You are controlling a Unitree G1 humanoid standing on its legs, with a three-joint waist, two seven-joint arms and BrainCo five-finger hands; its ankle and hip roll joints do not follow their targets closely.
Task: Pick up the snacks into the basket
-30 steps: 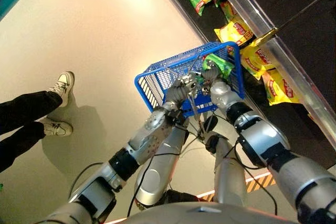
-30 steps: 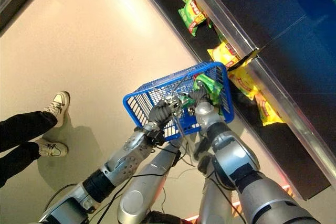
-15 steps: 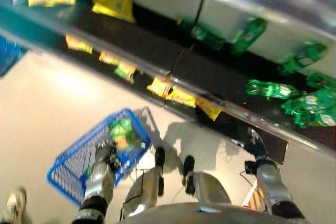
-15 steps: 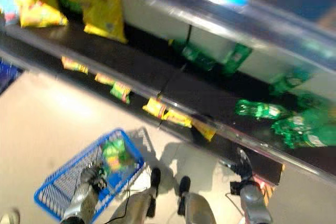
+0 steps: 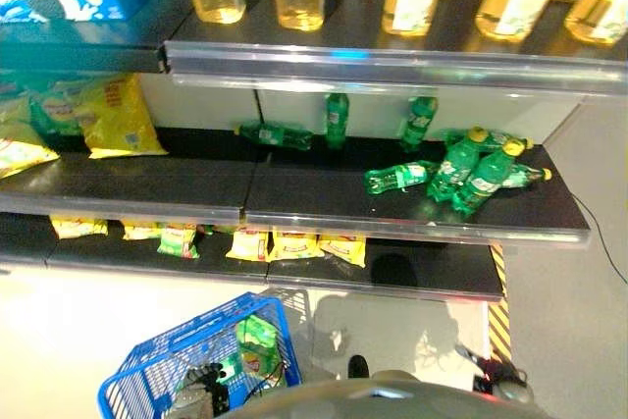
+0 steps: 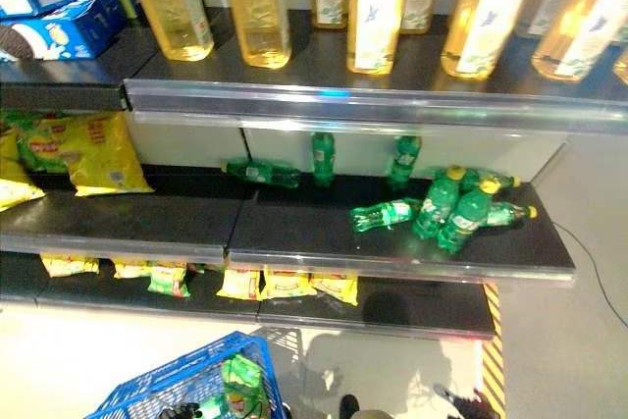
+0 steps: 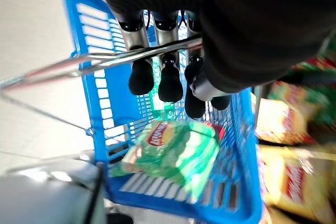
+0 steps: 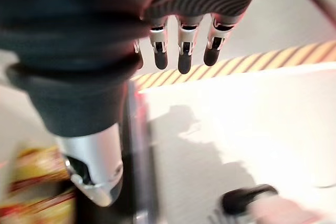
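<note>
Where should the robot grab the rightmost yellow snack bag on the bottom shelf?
Probably pinch its front edge, coming from the right front: the yellow bag lies flat at the shelf lip, another bag close on its left, bare shelf to its right.

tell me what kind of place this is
Most likely a shop aisle, or a mock-up of one: stocked shelves hold big yellow bottles, green bottles and snack bags, and there is a blue shopping basket.
</note>
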